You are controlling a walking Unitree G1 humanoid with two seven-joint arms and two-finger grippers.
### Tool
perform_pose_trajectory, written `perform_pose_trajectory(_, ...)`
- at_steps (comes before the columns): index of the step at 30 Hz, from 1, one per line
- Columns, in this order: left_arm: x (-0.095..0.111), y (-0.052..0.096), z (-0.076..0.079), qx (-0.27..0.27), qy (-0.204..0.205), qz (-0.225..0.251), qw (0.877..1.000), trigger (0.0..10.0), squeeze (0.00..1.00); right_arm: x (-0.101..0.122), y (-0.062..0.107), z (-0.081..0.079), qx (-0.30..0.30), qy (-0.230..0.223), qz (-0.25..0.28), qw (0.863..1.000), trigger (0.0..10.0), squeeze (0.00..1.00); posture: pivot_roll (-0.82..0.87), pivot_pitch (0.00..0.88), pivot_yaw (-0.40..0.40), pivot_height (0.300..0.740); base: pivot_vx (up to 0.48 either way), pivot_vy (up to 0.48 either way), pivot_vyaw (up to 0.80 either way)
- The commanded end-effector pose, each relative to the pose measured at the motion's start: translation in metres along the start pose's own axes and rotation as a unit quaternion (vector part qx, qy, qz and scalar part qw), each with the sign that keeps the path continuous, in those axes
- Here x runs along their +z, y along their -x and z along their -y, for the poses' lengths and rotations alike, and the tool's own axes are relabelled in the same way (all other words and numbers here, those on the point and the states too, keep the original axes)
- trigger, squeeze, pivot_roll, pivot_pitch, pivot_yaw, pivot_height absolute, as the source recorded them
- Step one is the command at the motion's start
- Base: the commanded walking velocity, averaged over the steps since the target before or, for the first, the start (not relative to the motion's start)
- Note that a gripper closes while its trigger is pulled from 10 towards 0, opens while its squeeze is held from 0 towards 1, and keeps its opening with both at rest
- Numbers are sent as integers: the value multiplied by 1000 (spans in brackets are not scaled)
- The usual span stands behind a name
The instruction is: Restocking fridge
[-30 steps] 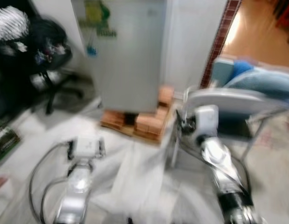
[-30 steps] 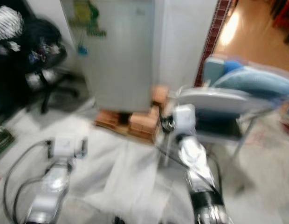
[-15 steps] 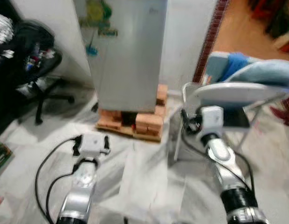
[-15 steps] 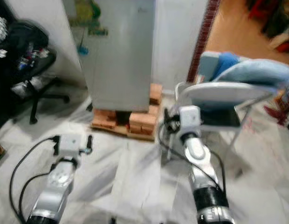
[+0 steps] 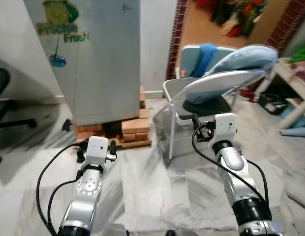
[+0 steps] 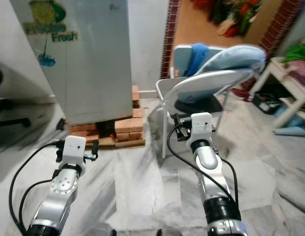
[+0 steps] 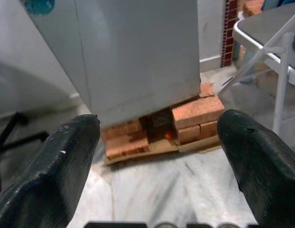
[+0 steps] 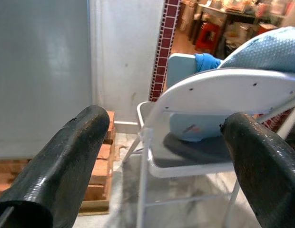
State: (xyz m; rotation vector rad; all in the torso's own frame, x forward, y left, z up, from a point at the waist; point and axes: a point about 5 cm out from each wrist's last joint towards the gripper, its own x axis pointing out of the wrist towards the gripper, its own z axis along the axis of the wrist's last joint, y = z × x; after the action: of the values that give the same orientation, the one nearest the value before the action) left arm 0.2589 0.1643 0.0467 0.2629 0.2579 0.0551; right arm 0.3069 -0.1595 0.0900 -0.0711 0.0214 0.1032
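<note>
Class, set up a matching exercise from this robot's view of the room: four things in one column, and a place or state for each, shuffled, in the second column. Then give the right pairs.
Things:
1. fridge
2. folding chair
3. left gripper
4. blue cushion

Places or states:
A. standing on the chair's seat, leaning against the backrest
B. jaws open, holding nothing
C. door shut, standing on bricks
D. on the marble floor to the right of the fridge, its back turned to the robot

Pairs: 1-C, 2-D, 3-B, 4-A
</note>
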Motion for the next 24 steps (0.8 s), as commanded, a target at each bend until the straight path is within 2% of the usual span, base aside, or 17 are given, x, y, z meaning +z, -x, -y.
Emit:
perform_pose_trajectory(1,3,1,-5,6,11,11,1000,10000,0,4,0,-3,5,3,6,1000,10000,0,125,65,2,740,0,416,-800)
perform_pose_trajectory(10,-1,2,-5,-1,13,8,1000,10000,0,0,4,-1,-6,1,1,1000,10000,0,127,56,5,740,0,429,-800)
perform_pose_trajectory(13,0,2,-3,-9,11,9,1000,10000,0,3,2,-3,-8,-1,5,1000,10000,0,128,53,6,740,262,400,-800)
perform_pose_trajectory(18,0,1,-1,-13,10,10,1000,10000,0,3,2,-3,-9,-3,6,1000,10000,0,128,50,7,740,313,0,-800)
perform_pose_trajectory(22,1,1,0,-22,13,11,1000,10000,0,4,2,-3,-11,-4,6,1000,10000,0,130,46,6,740,0,0,-800)
perform_pose_trajectory(24,2,1,-1,-31,14,18,999,10000,0,5,1,-2,-12,-6,8,1000,10000,0,132,44,6,740,377,0,-800)
